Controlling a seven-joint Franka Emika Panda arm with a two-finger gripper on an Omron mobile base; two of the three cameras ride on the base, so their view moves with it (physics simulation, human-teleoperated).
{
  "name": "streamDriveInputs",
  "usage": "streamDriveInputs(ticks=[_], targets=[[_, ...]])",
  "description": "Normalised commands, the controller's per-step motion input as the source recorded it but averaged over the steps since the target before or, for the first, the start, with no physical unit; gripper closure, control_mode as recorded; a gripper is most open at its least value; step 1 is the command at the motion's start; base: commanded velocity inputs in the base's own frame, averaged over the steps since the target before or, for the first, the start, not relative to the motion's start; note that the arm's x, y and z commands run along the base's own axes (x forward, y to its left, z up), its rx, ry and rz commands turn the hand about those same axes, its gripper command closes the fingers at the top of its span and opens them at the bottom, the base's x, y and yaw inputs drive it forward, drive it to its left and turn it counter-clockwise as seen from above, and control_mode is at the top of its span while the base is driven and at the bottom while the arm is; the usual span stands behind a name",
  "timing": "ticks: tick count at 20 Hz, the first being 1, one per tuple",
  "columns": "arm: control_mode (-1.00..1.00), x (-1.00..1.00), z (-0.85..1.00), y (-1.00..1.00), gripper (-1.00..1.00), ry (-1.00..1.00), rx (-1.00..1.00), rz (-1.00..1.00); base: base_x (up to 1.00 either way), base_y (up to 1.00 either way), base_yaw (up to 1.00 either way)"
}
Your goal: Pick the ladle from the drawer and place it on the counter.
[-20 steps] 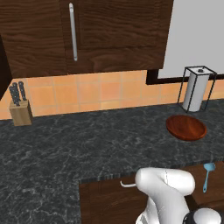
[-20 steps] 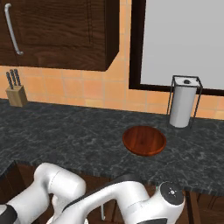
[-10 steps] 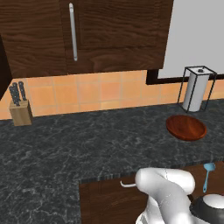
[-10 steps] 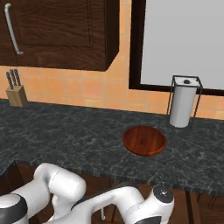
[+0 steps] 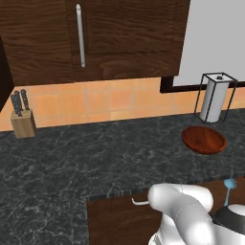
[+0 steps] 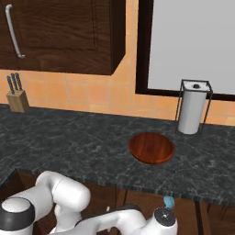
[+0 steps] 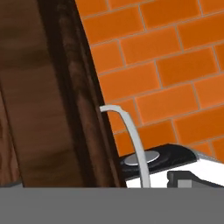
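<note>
The ladle (image 5: 228, 190) is light blue and lies at the right end of the open drawer (image 5: 119, 222), bowl toward the counter (image 5: 95, 158). Its bowl (image 6: 169, 202) peeks out beside my arm's wrist (image 6: 164, 218) in the right base view. The white arm bends low over the drawer, its dark wrist (image 5: 234, 216) just below the ladle. The hand view looks along the dark wood drawer front (image 7: 43, 109) with its curved silver handle (image 7: 133, 140) close by, orange floor tiles behind. No fingertips rise in that view.
On the black counter (image 6: 82, 147) sit a round reddish wooden plate (image 5: 204, 140), a paper towel holder (image 5: 215, 98) at the back right and a knife block (image 5: 23, 119) at the back left. Dark upper cabinets (image 5: 119, 38) hang above.
The arm's wrist has shifted slightly near the ladle. The ladle has shifted and tilted slightly; drawer and counter items stay where they were.
</note>
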Motion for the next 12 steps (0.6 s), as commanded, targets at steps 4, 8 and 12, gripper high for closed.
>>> streamDriveInputs(ticks=[4,8,12], targets=[[-1.0,-1.0,-0.41,-1.0,-1.0,0.14,0.14,0.0,0.0,0.0,0.0],[-1.0,-1.0,0.0,-1.0,-1.0,0.27,0.19,0.0,0.0,0.0,0.0],[-1.0,-1.0,0.0,-1.0,-1.0,0.24,0.21,0.0,0.0,0.0,0.0]])
